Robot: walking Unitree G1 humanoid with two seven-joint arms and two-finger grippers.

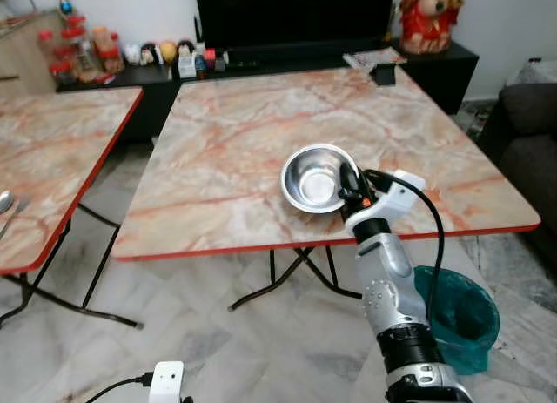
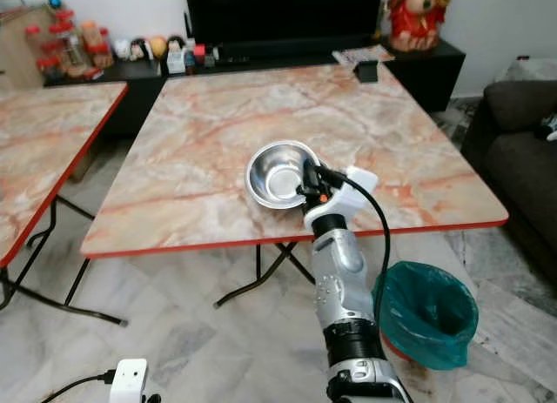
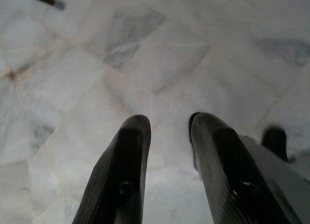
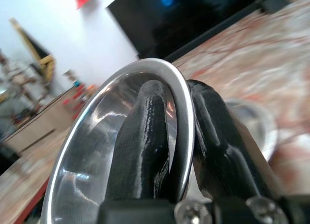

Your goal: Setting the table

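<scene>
The right gripper [image 1: 351,184] is clamped on the rim of a steel bowl [image 1: 315,178], with one finger [image 4: 143,137] inside the bowl and the other finger outside against its wall. The bowl is tilted, its open side facing up and toward the robot's left, and nothing lies in it. It is positioned over the marble-patterned surface [image 1: 261,133] near the front edge, about midway between the front right corner and the front left corner; contact between the bowl's base and the surface cannot be confirmed. A small dark object [image 1: 384,73] sits at the far right corner of the surface. A second surface [image 1: 52,151] of the same pattern stands to the robot's left. A teal bin [image 2: 431,314] lined with a bag stands on the floor below the front right corner; its contents cannot be made out. The left gripper [image 3: 169,166] points down at the tiled floor [image 3: 160,54], its fingers apart and holding nothing.
</scene>
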